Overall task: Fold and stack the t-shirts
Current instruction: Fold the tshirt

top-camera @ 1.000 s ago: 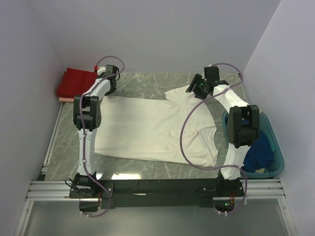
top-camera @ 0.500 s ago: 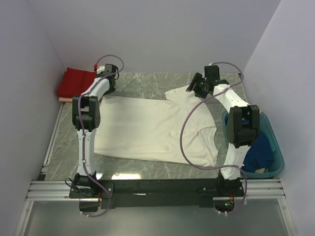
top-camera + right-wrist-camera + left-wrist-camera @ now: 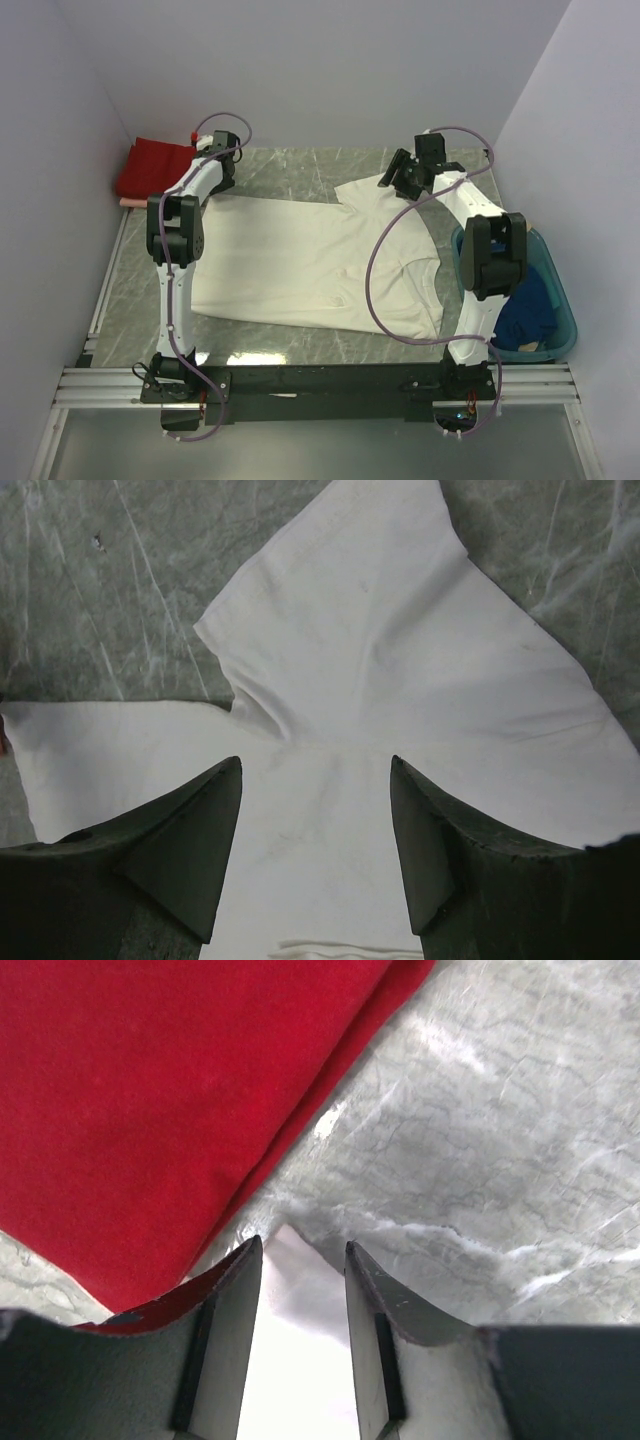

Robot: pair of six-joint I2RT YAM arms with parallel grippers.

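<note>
The cream-white t-shirt (image 3: 310,255) lies spread flat across the table. My left gripper (image 3: 222,178) is at its far left corner. In the left wrist view my left gripper (image 3: 300,1245) is open, with the shirt's white corner (image 3: 295,1340) between the fingers. The folded red t-shirt (image 3: 150,165) lies just beyond it, and it fills the upper left of the left wrist view (image 3: 150,1090). A pale pink edge (image 3: 128,203) shows under the red one. My right gripper (image 3: 398,178) hovers open over the white shirt's far right sleeve (image 3: 380,670), jaws wide (image 3: 315,762). The dark blue t-shirt (image 3: 525,310) lies in the basket.
The teal plastic basket (image 3: 568,318) stands at the right edge beside the right arm. The grey marble table top (image 3: 300,170) shows behind the shirt. Walls close in the back and both sides.
My left gripper has edged slightly toward the back left, to the shirt's corner. My right gripper has barely shifted. The shirt lies as before.
</note>
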